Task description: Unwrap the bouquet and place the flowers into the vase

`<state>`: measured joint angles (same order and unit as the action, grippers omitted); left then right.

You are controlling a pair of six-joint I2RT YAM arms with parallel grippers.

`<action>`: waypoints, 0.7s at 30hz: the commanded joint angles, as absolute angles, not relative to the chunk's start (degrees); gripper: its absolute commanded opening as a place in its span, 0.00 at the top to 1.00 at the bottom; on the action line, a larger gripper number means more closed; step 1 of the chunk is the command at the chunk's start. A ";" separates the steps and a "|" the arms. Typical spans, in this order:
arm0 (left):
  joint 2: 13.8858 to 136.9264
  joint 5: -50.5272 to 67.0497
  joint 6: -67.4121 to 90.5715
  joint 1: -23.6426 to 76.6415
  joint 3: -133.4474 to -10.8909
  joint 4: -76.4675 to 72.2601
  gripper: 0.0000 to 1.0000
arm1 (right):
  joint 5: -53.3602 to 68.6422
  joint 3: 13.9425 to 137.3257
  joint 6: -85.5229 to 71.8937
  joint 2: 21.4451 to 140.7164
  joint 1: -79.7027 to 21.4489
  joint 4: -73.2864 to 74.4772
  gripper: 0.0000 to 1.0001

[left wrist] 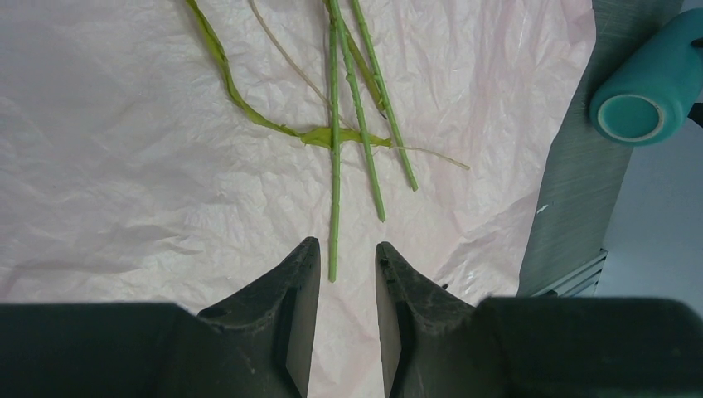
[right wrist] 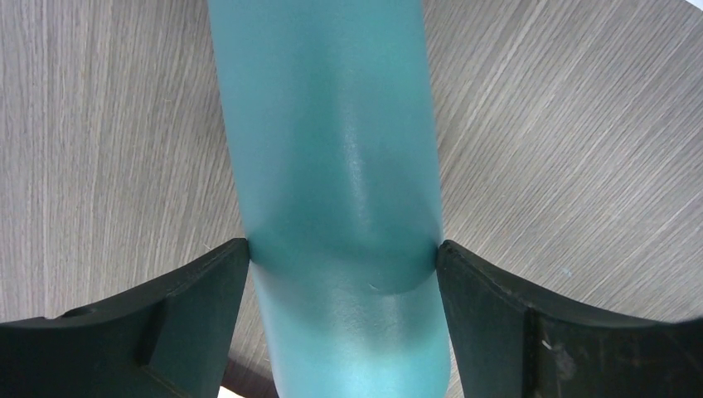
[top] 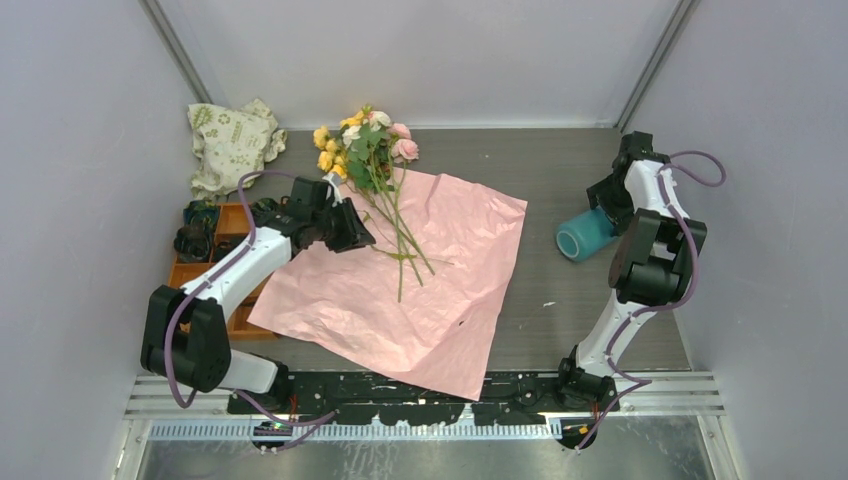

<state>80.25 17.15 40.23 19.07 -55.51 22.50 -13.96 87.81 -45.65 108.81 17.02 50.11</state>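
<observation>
The pink wrapping paper [top: 400, 300] lies spread flat in the middle of the table [top: 560, 320], creased, 1 corner reaching toward 6 o'clock near the arm bases. The flowers [top: 365, 140] lie loose on it; their yellow, pink and white heads are bunched at 12 o'clock, just past the paper's far edge, and the stems fan down toward 6 o'clock.

The left gripper [top: 352, 236] hovers over the paper at 9 o'clock of the stems. In the left wrist view its jaws [left wrist: 346, 249] stand a little way apart with nothing clamped; the cut end of 1 stem [left wrist: 333, 207] lies on the paper [left wrist: 124, 166] below the gap, and a pale green strip [left wrist: 249, 112] trails across the stems.

The vase [top: 585, 237] lies on its side on bare table at 3 o'clock of the paper, its base turned toward 8 o'clock; it also shows at the left wrist view's 2 o'clock corner [left wrist: 651, 87]. The right gripper [top: 608, 198] straddles its far end. In the right wrist view the jaws [right wrist: 343, 249] are spread wide; both tips sit right at the walls of the vase [right wrist: 332, 124], and whether they press I cannot tell.

A beige cloth bag [top: 230, 140] sits at 10 o'clock; an orange tray [top: 250, 318] lies under the left arm.
</observation>
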 commanded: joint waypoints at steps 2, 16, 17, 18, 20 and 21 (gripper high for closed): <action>81.15 18.47 38.86 19.25 -57.39 19.36 0.68 | -12.03 85.35 -47.15 112.65 17.23 48.26 0.13; 83.83 20.22 39.23 19.25 -57.38 17.22 0.68 | -11.48 83.37 -45.10 118.30 15.84 48.30 0.10; 84.04 20.48 39.35 19.25 -57.35 17.01 0.69 | -11.63 83.37 -44.81 118.69 15.34 48.35 0.10; 84.38 20.75 39.49 19.24 -57.39 16.85 0.68 | -11.67 83.47 -44.63 119.16 14.96 48.46 0.10; 84.90 21.38 39.70 19.21 -57.44 16.59 0.69 | -11.33 84.13 -44.07 120.52 13.94 48.92 0.10; 84.92 21.54 39.75 19.24 -57.48 16.53 0.69 | -11.30 84.66 -43.65 121.30 13.28 49.29 0.10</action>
<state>84.31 19.27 39.88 19.07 -55.51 19.70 -14.50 88.09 -44.64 111.72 15.88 48.40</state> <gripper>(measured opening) 0.314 0.909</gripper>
